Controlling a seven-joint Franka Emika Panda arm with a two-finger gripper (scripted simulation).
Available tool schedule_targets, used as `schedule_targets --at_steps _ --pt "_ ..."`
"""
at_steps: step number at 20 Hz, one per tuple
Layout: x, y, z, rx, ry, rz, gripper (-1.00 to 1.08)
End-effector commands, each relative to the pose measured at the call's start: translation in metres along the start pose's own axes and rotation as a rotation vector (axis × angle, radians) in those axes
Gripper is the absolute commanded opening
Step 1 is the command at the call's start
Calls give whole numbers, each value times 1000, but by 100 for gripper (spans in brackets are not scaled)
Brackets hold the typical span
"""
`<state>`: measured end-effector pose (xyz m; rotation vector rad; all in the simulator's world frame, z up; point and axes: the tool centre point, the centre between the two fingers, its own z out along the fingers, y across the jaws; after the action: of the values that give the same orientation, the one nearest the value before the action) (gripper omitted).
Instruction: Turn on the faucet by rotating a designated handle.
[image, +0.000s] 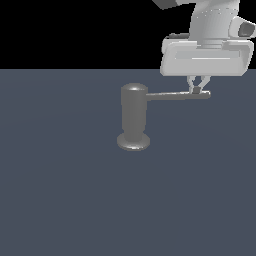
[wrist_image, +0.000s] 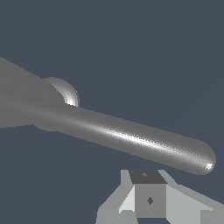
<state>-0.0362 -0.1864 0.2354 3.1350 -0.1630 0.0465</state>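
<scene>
The faucet (image: 134, 116) is a grey upright cylinder with a domed top on a round disc base (image: 133, 142), standing mid-scene. Its handle (image: 175, 95), a slim grey rod, sticks out level from the top toward the exterior view's right. My gripper (image: 197, 90) hangs down from the white hand, and its fingertips meet at the rod close to its rounded tip. In the wrist view the handle (wrist_image: 131, 138) runs across the picture from the faucet (wrist_image: 17, 100). There my gripper (wrist_image: 148, 194) shows its fingers pressed together beside the rod, shut, with nothing between them.
The faucet stands alone on a flat dark blue-grey surface (image: 60, 190). The white hand body (image: 206, 57) hovers above the outer end of the handle. Beyond the surface's far edge the background is black.
</scene>
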Motion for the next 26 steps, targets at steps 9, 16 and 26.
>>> schedule_targets --at_steps 9,16,26 --pt "18 34 15 0 -28 24 -100" --pt "42 10 2 5 -3 -12 -100" --pt "71 9 5 4 -8 -5 -100"
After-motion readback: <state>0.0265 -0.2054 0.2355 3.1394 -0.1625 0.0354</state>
